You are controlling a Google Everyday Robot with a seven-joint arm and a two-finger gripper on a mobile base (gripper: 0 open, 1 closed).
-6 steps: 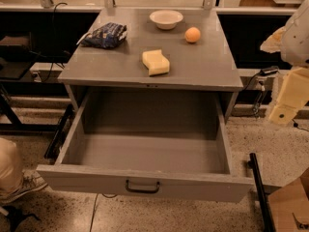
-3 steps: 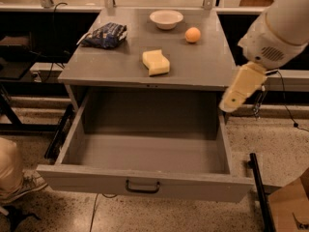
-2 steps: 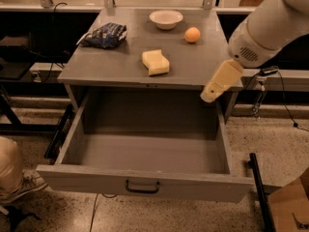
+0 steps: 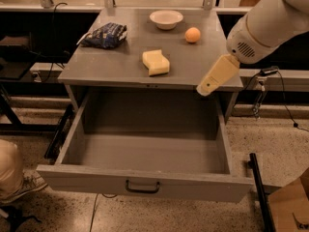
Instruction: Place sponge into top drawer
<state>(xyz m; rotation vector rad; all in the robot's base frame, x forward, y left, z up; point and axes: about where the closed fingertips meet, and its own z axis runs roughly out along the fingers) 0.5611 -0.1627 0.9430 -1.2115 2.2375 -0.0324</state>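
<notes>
Swung in from the right since earlier, the gripper (image 4: pixel 208 83) hangs over the front right corner of the desk (image 4: pixel 111 64). Whether it is open or closed cannot be told, and nothing shows in its grasp. The sponge (image 4: pixel 156 62) lies mid-desk, toward the front edge. Below, the top drawer (image 4: pixel 193 187) stands pulled out.

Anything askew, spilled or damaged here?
Nothing stands out. The sponge lies flat on the cabinet top, the top drawer is open, and the gripper hovers at the top's right front corner.
</notes>
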